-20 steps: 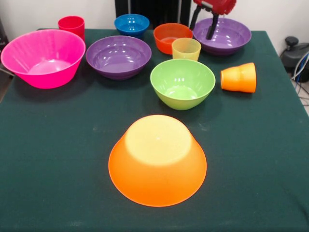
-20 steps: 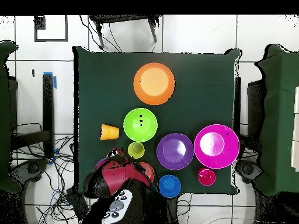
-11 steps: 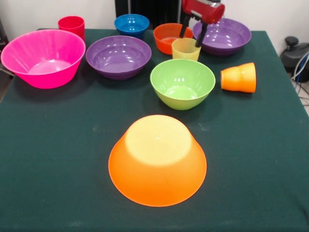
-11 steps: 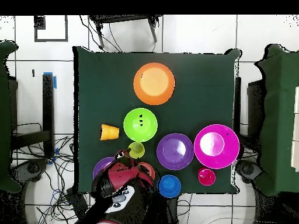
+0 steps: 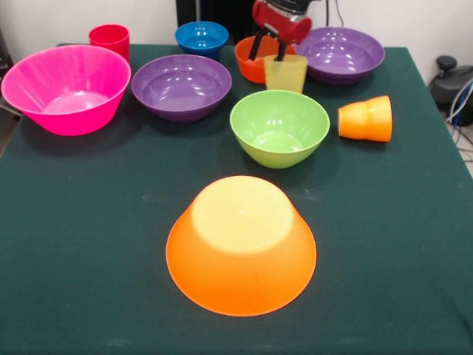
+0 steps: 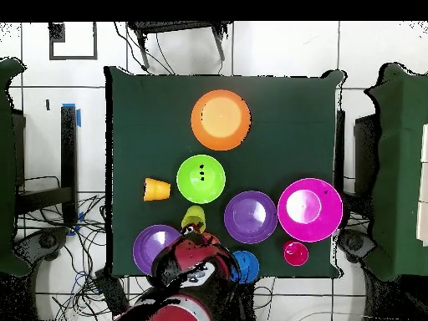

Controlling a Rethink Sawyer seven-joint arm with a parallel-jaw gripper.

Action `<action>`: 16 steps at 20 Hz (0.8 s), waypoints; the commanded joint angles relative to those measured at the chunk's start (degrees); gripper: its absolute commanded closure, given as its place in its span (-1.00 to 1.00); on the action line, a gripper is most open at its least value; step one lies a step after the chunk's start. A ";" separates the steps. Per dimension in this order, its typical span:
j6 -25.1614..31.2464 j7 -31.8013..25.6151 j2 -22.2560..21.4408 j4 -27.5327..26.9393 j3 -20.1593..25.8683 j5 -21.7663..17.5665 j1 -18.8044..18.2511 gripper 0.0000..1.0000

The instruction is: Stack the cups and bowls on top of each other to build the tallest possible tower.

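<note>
Dark green surface, white wall behind. The pale yellow cup sits tilted right under the tool, its 2 prongs spread apart and straddling the cup's 10 o'clock rim, gripping nothing. Cup is translucent, smooth, between the orange-red bowl and green bowl.

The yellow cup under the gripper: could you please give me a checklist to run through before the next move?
1. Gripper open: ok.
2. Yellow cup upright, mouth up: not ok, it is tilted.
3. Gripper straddles the cup's rim: ok.
4. Big orange bowl upside down, nothing on its flat base: ok.
5. Orange cup upright: not ok, it lies on its side.
</note>
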 commanded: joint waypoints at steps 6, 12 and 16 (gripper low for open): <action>-3.51 3.29 3.49 1.87 10.13 -0.84 -1.83 -1.00; -1.52 2.70 2.21 1.15 10.01 -0.09 -1.20 -1.00; 1.65 2.07 0.28 1.00 11.03 0.31 -1.62 -1.00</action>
